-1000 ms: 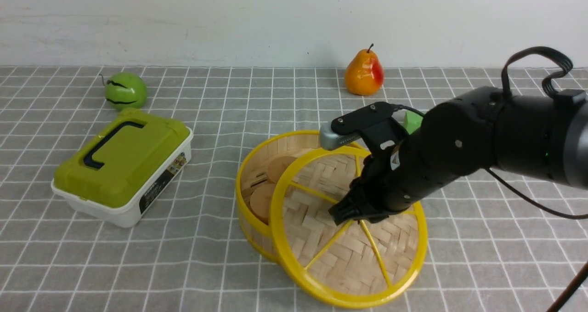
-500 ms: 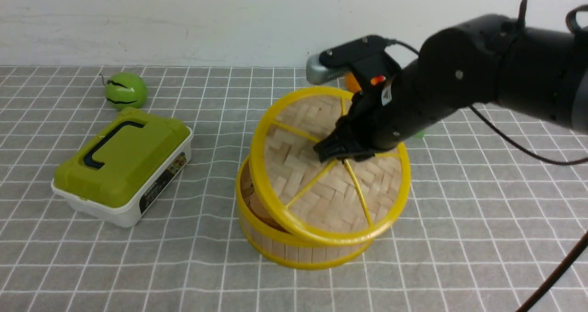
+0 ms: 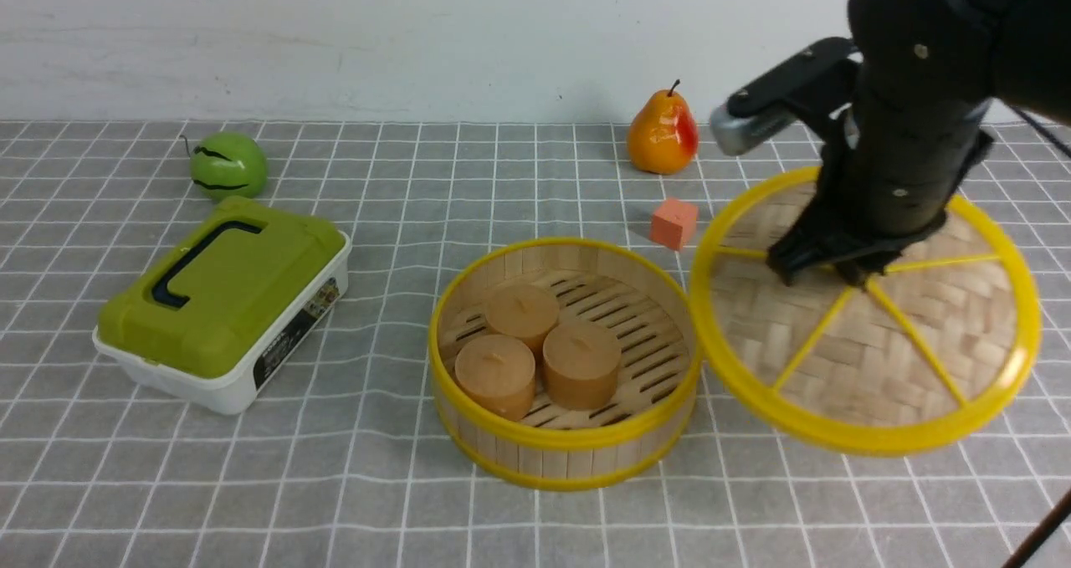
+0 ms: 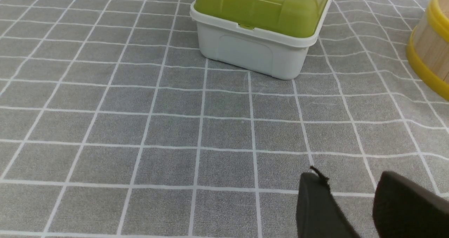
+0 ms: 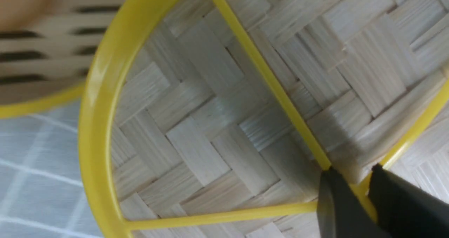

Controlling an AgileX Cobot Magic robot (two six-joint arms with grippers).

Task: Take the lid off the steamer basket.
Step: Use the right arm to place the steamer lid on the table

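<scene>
The steamer basket stands uncovered on the cloth mid-table, with three tan round buns on its slatted floor. My right gripper is shut on the centre knob of the lid, the woven disc with yellow rim and spokes. It holds the lid tilted just right of the basket, and the two rims nearly meet. The right wrist view shows the gripper pinching the yellow hub of the lid, with the basket behind. My left gripper is open and empty, low over the cloth; the basket's wall shows at that view's edge.
A white box with an olive-green lid sits at the left and also shows in the left wrist view. A green fruit lies at the back left. A pear and a small orange cube are behind the basket.
My right gripper has lifted the lid off the basket and carried it to the right. The basket's inside and the three buns now show fully.
</scene>
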